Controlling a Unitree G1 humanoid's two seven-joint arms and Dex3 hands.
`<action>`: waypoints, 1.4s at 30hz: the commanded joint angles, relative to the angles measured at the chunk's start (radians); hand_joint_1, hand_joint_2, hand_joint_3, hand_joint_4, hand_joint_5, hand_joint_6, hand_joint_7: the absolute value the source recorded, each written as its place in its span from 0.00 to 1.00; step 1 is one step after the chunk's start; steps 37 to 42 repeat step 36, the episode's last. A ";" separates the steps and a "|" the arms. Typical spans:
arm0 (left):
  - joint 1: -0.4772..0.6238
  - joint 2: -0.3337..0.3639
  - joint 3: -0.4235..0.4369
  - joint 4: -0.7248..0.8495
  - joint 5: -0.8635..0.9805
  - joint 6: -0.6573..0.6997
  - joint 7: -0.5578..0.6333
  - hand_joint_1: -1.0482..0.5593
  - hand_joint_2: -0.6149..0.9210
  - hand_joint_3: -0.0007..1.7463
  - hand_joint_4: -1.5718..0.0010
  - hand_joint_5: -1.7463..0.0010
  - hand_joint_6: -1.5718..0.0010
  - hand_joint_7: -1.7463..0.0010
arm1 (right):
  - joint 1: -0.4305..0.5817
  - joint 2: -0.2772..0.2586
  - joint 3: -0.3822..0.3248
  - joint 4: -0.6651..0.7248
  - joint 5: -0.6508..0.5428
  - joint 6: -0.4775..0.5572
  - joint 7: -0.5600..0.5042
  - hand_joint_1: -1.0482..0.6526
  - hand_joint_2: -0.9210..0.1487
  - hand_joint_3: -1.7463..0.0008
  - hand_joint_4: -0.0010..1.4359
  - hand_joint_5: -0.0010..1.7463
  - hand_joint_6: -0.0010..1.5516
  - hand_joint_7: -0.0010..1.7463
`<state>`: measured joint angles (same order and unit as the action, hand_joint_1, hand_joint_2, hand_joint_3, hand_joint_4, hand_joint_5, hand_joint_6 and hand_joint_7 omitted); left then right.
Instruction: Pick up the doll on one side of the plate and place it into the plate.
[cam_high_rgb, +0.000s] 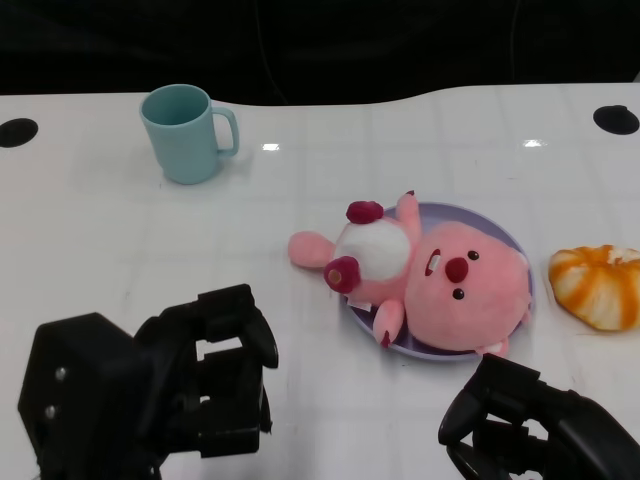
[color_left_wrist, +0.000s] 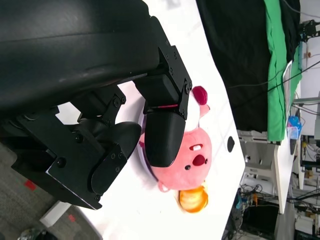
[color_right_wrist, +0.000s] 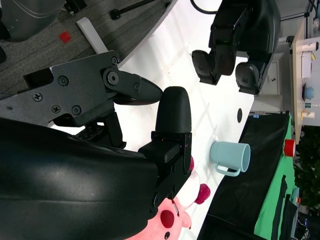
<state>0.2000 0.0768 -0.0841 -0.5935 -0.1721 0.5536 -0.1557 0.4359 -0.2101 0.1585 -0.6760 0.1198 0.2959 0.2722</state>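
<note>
Pink doll lying mostly on the purple plate, head over the dish, white belly and one leg spilling past the rim toward the left hand's side. Long axis slanting across the table, from the plate's near right out toward the far left. Left hand low and near, empty, fingers curled inward, well apart from the overhanging leg. Right hand just below the plate's near edge, nearer the head, holding nothing, fingers bent. Teal mug far left, orange-striped toy beside the plate.
</note>
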 joint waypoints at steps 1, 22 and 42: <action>0.032 0.022 -0.003 -0.042 -0.012 0.042 -0.002 0.63 0.66 0.86 0.40 0.00 0.50 0.01 | 0.007 -0.011 -0.013 0.007 0.008 -0.019 0.005 0.46 0.04 0.67 0.46 1.00 0.30 0.94; 0.034 0.047 -0.004 0.037 -0.029 -0.002 -0.057 0.61 0.66 0.84 0.39 0.00 0.45 0.10 | 0.004 -0.017 -0.038 0.027 0.012 -0.041 0.021 0.47 0.04 0.67 0.45 1.00 0.30 0.93; 0.019 0.044 -0.014 0.073 -0.024 -0.023 -0.060 0.62 0.65 0.85 0.42 0.00 0.45 0.09 | -0.006 -0.013 -0.048 0.065 0.017 -0.069 0.031 0.48 0.04 0.67 0.46 1.00 0.30 0.93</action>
